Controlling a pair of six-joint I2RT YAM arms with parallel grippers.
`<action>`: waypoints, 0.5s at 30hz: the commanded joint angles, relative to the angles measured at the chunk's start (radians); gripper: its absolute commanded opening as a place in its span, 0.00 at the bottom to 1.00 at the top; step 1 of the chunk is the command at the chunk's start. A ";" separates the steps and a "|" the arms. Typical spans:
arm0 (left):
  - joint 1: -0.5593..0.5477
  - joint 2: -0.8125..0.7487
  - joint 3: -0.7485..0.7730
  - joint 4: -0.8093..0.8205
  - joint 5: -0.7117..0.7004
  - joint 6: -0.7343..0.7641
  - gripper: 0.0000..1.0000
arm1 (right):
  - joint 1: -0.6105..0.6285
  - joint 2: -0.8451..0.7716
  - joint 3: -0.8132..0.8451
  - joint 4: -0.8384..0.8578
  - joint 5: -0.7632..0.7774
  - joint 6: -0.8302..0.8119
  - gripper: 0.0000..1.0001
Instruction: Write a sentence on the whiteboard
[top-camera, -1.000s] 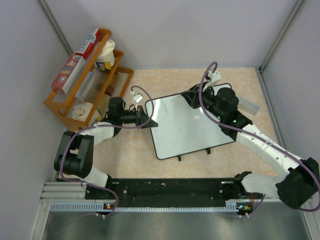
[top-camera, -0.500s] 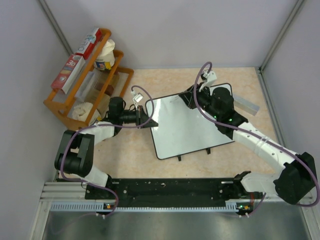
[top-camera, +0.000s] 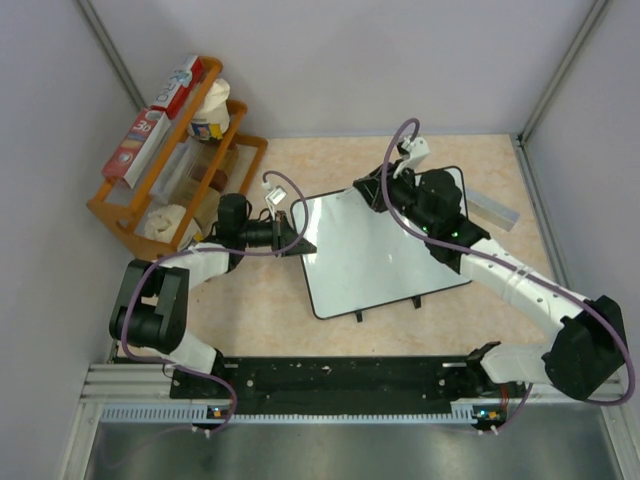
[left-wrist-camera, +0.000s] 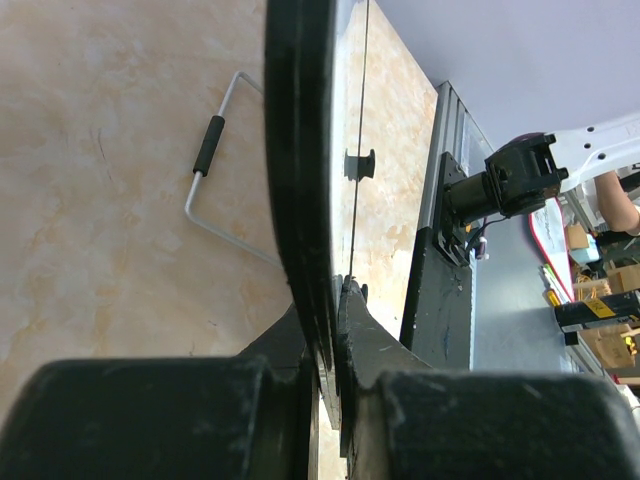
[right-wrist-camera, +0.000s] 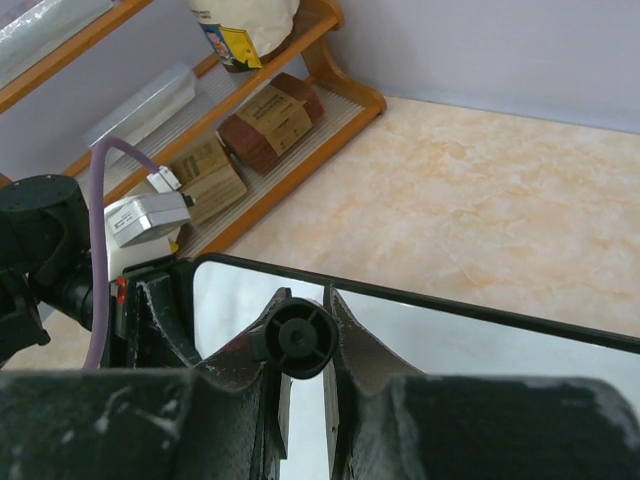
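Writing looks barely begun: the glossy white rectangular whiteboard with a thin black rim stands propped at a slant in the middle of the beige table, its surface seemingly blank. The left gripper clamps its left edge. The right gripper pinches a black round-barrelled marker above the far left corner. Next, I judge, the tip must press down for steady strokes.

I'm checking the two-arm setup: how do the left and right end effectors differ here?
The left end effector is shut on the whiteboard at its left edge; the right end effector is shut on a black marker. The left one reaches in sideways from beside the board; the right one sits over the board's far left corner. Both are black, two-fingered and closed on something.
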 joint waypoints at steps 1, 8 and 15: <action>-0.026 0.042 -0.032 -0.055 -0.150 0.236 0.00 | 0.019 0.021 0.064 0.044 0.006 -0.008 0.00; -0.026 0.042 -0.032 -0.055 -0.146 0.234 0.00 | 0.020 0.046 0.065 0.039 0.006 -0.007 0.00; -0.026 0.048 -0.030 -0.055 -0.143 0.234 0.00 | 0.022 0.060 0.065 0.037 -0.005 -0.008 0.00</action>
